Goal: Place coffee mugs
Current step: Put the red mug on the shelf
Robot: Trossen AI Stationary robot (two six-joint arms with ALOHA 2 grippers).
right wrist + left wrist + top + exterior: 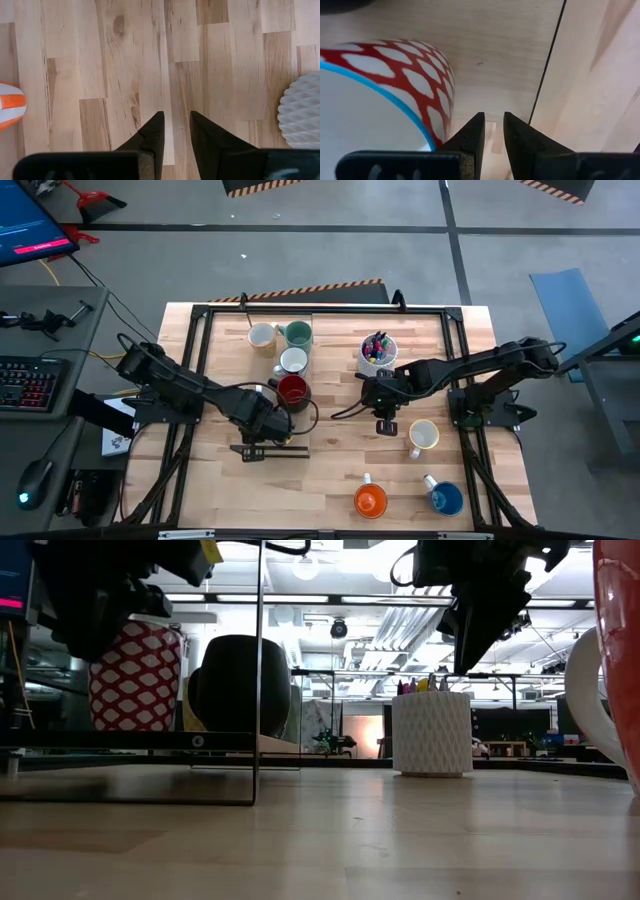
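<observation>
high view, white cup (378, 355) holding coloured pens (376, 344), both grippers slightly parted, grasping nothing

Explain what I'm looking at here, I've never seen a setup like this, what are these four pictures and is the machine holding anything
Two dark robot arms work at a wooden table. One picture looks straight down from above, one looks level across the tabletop, and the other two come from cameras on each arm's wrist. The left gripper sits beside a red patterned mug; the right gripper hangs over bare wood. Both have their fingers nearly together, with nothing between them. On the table are a cream mug, a green mug, a white mug, another cream one, an orange mug, a blue mug and a white cup of pens.
</observation>
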